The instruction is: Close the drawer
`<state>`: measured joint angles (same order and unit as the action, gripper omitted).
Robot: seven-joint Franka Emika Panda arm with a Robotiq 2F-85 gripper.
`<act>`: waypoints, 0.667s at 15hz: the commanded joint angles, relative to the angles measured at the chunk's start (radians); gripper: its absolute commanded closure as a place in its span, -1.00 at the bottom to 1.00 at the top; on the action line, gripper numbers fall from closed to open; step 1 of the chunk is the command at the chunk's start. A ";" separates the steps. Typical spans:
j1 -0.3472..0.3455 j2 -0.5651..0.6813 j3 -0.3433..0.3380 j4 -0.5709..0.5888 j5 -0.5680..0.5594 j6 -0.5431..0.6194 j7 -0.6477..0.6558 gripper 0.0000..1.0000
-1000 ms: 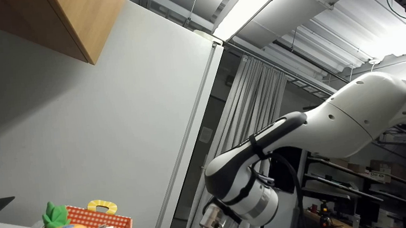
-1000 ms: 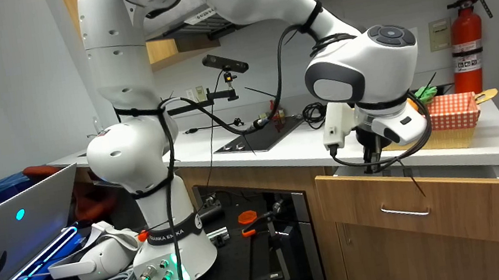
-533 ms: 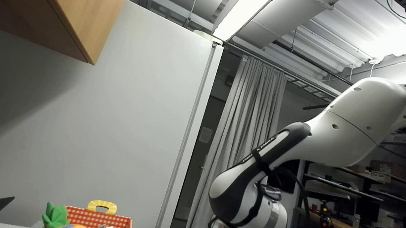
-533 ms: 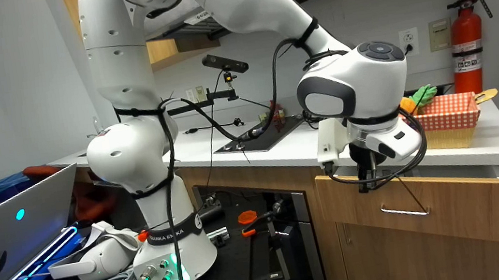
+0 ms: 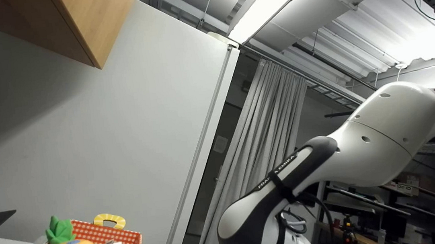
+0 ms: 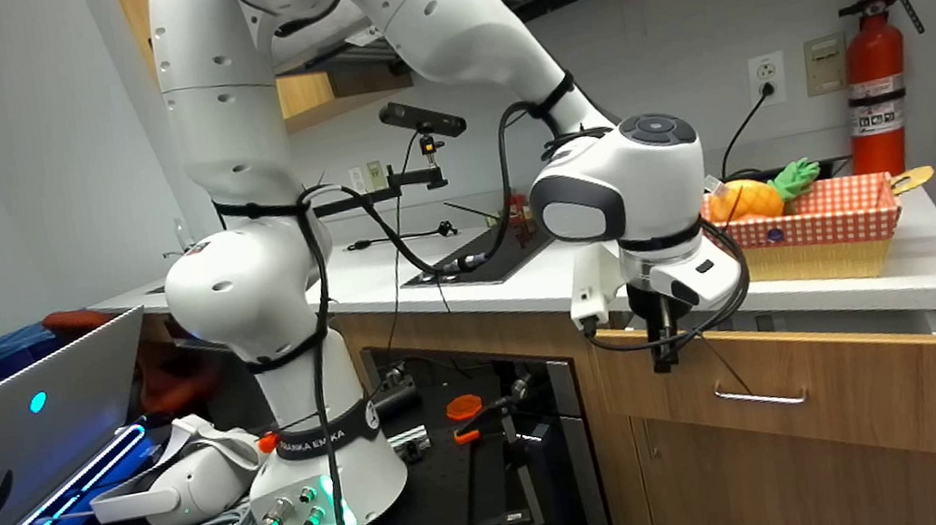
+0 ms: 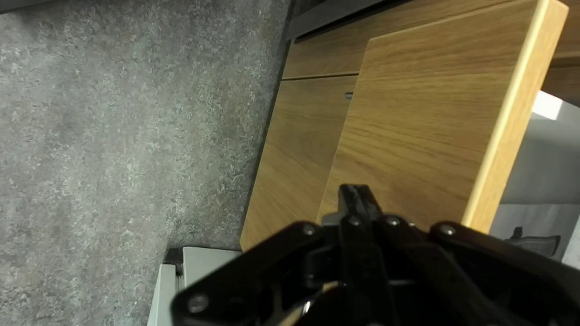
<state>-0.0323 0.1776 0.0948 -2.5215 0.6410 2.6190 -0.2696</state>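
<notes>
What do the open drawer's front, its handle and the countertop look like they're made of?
Drawer front: wood or wood-look laminate, satin, going by its brown grain. Handle: probably metal, from its silvery shine. Countertop: perhaps laminate or stone, being smooth and plain white.

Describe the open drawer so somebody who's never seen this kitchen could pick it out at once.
Find the white countertop, then the basket lined with red-and-white checked cloth standing on it. Just under the countertop there is a wooden drawer with a silver bar handle. Unlike the cabinet door beneath it, it juts forward, its inside showing behind the front.
</notes>
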 commanded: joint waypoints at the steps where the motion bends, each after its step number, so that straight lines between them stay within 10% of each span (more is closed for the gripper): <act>1: 0.023 0.011 0.034 -0.010 0.051 0.065 0.017 1.00; 10: 0.049 0.025 0.097 0.001 0.150 0.104 0.032 1.00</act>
<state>-0.0039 0.2008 0.1756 -2.5225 0.7356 2.6856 -0.2519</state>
